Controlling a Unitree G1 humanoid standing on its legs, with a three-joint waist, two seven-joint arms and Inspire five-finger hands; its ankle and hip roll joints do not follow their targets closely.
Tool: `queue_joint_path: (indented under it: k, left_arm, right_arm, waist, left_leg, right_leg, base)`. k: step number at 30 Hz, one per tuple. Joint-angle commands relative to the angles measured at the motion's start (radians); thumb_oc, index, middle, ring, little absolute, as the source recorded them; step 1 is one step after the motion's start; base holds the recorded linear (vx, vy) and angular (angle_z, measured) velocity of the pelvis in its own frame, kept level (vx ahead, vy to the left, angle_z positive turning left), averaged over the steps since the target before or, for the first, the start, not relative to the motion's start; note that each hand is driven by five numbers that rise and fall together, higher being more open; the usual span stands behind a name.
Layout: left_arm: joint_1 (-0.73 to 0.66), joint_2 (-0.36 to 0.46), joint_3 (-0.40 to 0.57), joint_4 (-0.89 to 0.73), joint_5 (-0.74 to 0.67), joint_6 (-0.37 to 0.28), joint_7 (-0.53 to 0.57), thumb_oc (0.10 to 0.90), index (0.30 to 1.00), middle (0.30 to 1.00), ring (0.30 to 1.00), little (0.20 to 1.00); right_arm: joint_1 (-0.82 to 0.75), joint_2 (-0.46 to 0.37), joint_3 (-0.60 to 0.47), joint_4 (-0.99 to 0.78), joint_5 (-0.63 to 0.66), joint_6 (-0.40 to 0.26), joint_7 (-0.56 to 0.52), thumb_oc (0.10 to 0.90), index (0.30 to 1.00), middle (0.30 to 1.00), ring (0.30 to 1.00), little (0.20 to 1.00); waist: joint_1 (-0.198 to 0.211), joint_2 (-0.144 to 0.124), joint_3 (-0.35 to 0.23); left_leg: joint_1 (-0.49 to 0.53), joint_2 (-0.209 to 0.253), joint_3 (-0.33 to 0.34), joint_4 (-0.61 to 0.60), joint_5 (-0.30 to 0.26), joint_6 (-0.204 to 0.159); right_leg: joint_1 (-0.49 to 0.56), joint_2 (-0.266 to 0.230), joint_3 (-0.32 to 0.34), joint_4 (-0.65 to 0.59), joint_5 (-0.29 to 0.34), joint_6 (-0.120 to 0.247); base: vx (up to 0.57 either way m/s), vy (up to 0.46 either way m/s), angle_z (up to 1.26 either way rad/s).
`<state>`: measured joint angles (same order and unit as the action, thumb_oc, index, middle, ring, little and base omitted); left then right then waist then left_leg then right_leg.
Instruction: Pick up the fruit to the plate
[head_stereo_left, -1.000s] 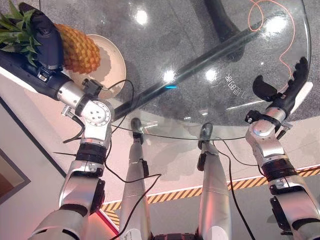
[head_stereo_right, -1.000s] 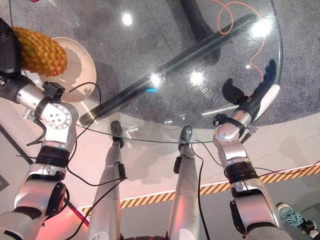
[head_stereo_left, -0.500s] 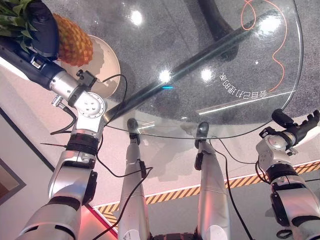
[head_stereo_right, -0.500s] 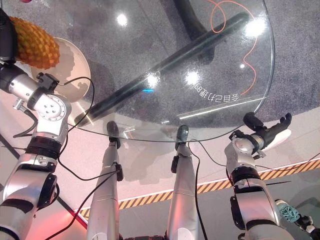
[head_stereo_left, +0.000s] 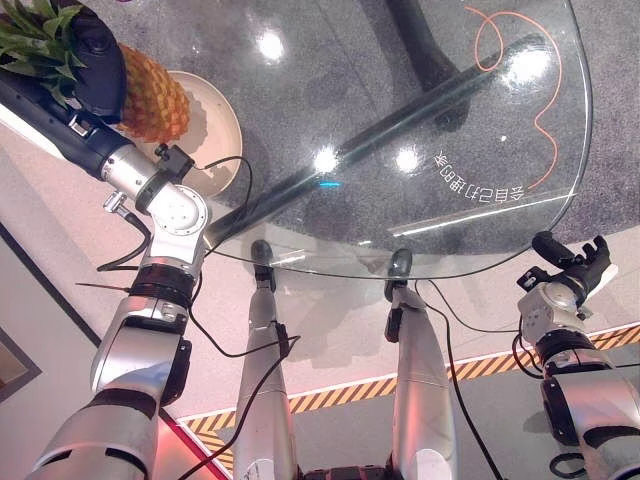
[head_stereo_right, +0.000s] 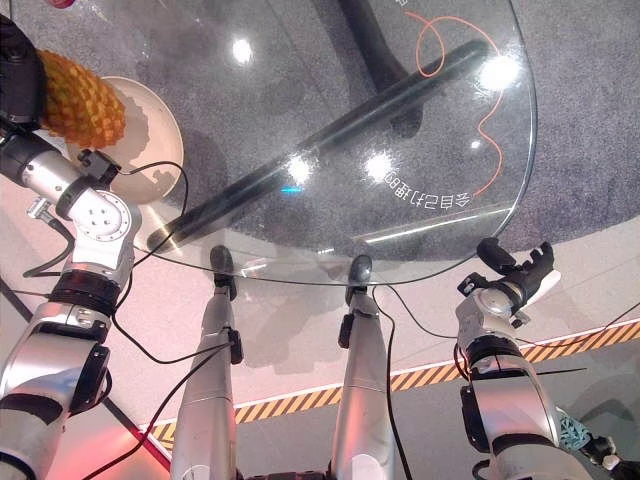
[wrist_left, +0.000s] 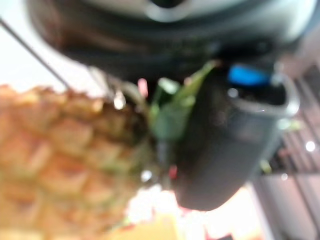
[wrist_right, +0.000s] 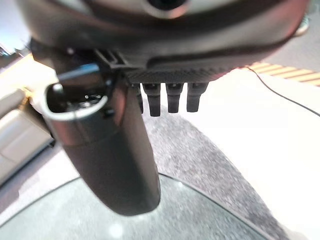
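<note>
the left hand (head_stereo_left: 92, 70) has its fingers wrapped round the pineapple (head_stereo_left: 150, 95), holding it over the plate (head_stereo_left: 218, 120) on the glass counter (head_stereo_left: 400, 110). only setting down and letting go seem left. the right hand (head_stereo_left: 572, 262), fingers relaxed and empty, hangs off the counter's edge.

Glass table (head_stereo_left: 300, 90): one line of white print (head_stereo_left: 480, 187) on the top, approx 4 o'clock from table centre, near the rim. Seen mirrored/upside-down, chars too small and distorted; not legible. No other labels, nos. or signs readable in either eye view or the wrist views.
</note>
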<state>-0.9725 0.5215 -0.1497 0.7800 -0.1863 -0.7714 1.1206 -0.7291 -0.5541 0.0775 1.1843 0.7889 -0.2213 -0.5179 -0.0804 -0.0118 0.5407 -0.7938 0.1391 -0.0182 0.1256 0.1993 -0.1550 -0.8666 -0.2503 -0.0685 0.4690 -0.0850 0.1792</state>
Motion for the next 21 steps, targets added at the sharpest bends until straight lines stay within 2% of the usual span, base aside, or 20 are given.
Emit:
queue_joint_path:
  k: [1,4,21]
  left_arm:
    - [-0.161,0.085,0.014,0.026,0.027,-0.071,0.014,0.1,0.3,0.3,0.3,0.2]
    - [-0.159,0.087,0.012,0.052,0.016,-0.068,-0.004,0.1,0.3,0.3,0.3,0.2]
    - [-0.176,0.106,0.017,0.166,-0.063,-0.072,-0.109,0.1,0.3,0.3,0.3,0.2]
  right_arm:
    - [0.086,-0.001,0.001,0.113,0.016,0.073,-0.001,0.8,0.9,0.9,0.9,0.9]
    - [0.088,0.002,0.011,0.112,0.007,0.073,0.015,0.8,0.9,0.9,0.9,0.9]
    - [0.074,0.019,0.032,0.097,-0.022,0.058,0.029,0.8,0.9,0.9,0.9,0.9]
  waist:
    - [0.029,-0.046,-0.021]
    - [0.028,-0.049,-0.021]
    - [0.017,-0.058,-0.021]
  left_leg:
    - [-0.016,0.011,0.005,0.137,-0.141,0.005]
    - [-0.012,0.015,0.004,0.146,-0.155,0.004]
    - [-0.024,0.019,0.003,0.146,-0.146,-0.002]
  right_leg:
    - [0.059,0.058,-0.037,-0.166,0.113,-0.033]
    - [0.062,0.06,-0.034,-0.157,0.1,-0.033]
    - [0.049,0.066,-0.023,-0.161,0.105,-0.036]
  base:
    - [0.0,0.0,0.0]
    - [0.0,0.0,0.0]
    - [0.0,0.0,0.0]
